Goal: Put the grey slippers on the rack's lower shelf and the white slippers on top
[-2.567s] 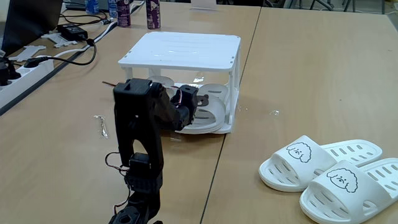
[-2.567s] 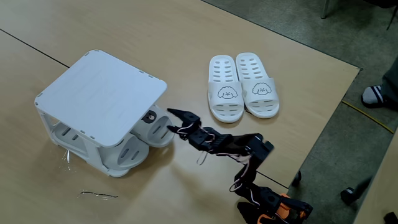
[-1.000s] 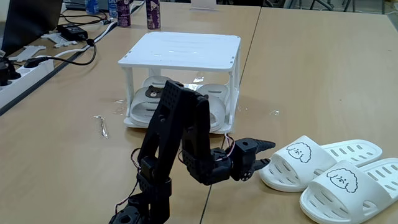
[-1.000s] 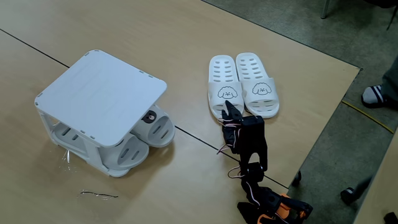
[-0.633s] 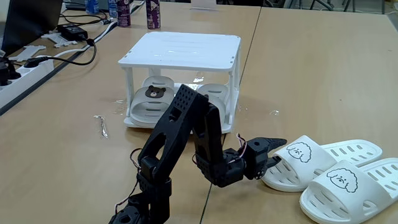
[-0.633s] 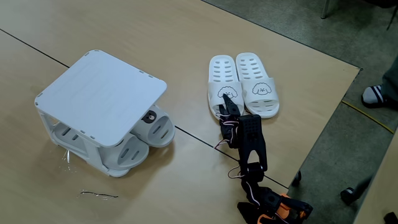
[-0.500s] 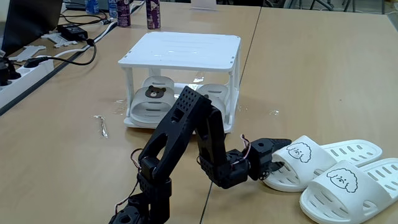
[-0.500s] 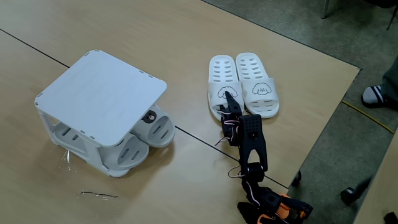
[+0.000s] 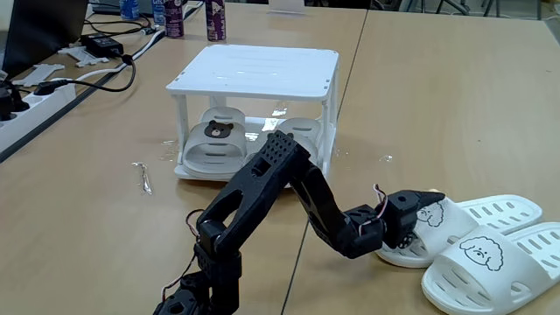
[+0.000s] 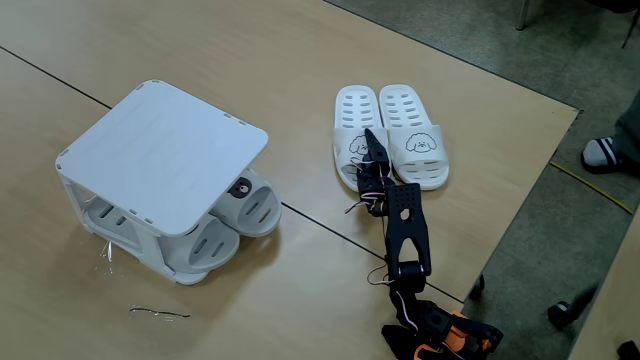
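wood-grain tabletop (image 9: 437, 105) fills both fixed views. your gripper (image 10: 369, 143) reaches over the strap of one of the white slippers (image 10: 388, 136), at about 1 o'clock from the arm's base; its tip hides the dog face there, and the jaws are parted about halfway. the grey slippers (image 9: 254, 143) sit on the lower shelf (image 9: 197, 171) of the rack (image 10: 165, 155), heels half hidden under the slatted top.
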### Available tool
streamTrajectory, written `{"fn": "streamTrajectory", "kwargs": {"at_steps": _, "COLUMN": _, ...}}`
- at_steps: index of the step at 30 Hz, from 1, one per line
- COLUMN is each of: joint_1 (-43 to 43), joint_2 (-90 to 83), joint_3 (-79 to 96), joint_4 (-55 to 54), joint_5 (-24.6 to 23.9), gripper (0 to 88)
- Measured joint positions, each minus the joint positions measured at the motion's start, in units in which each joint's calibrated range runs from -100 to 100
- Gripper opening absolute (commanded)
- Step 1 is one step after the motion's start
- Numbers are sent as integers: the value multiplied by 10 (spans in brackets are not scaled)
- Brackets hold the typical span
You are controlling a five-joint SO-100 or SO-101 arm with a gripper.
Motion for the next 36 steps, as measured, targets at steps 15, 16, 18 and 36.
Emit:
{"fn": "streamTrajectory", "kwargs": {"at_steps": 15, "joint_1": 21, "joint_2": -78, "joint_3": -82, "joint_4": 184, "joint_5": 0, "gripper": 7}}
{"fn": "streamTrajectory", "kwargs": {"at_steps": 16, "joint_1": 23, "joint_2": -97, "joint_3": -82, "joint_4": 199, "joint_5": 0, "gripper": 7}}
{"fn": "streamTrajectory", "kwargs": {"at_steps": 18, "joint_1": 30, "joint_2": -140, "joint_3": -82, "joint_4": 227, "joint_5": 0, "gripper": 7}}
{"fn": "streamTrajectory", "kwargs": {"at_steps": 36, "joint_1": 1, "joint_2": -500, "joint_3": -81, "joint_4": 596, "joint_5": 0, "gripper": 7}}
